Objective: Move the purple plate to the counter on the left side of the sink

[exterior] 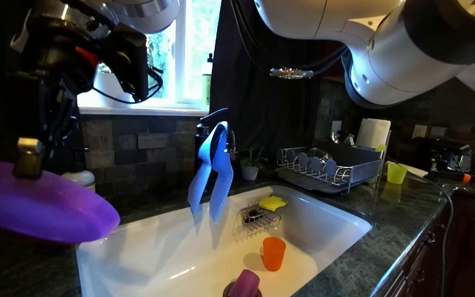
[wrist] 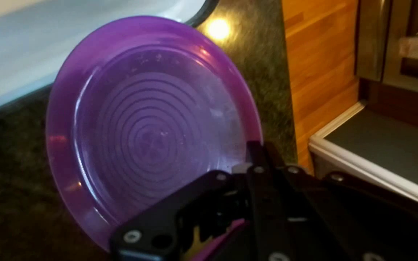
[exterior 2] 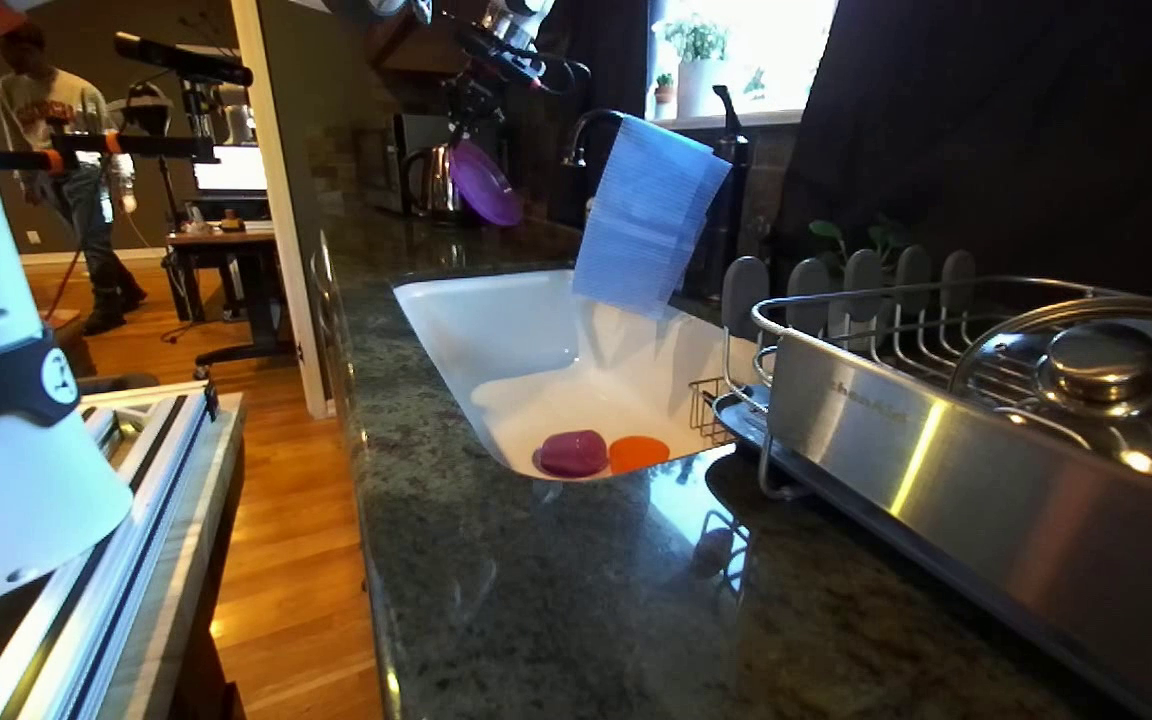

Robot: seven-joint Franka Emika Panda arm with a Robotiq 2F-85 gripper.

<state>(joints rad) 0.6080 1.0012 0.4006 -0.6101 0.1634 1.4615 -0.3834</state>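
The purple plate (exterior: 52, 210) is held up in the air, tilted, beyond the left end of the white sink (exterior: 151, 247) in an exterior view. It also hangs tilted past the far end of the sink in an exterior view (exterior 2: 484, 190). My gripper (exterior: 28, 169) is shut on the plate's rim, and the wrist view shows the fingertips (wrist: 261, 146) pinching its edge. The plate (wrist: 151, 141) shows its ringed inner face there. The dark mottled counter (wrist: 9, 174) lies below the plate. The gap between plate and counter cannot be judged.
A blue cloth (exterior: 217, 173) hangs over the faucet. An orange cup (exterior: 274, 253), a purple cup (exterior: 245, 284) and a yellow sponge (exterior: 272, 203) are in the sink. A white bottle (exterior: 81, 179) and a kettle (exterior 2: 434, 182) stand near the plate. A dish rack (exterior 2: 886, 400) stands beside the sink.
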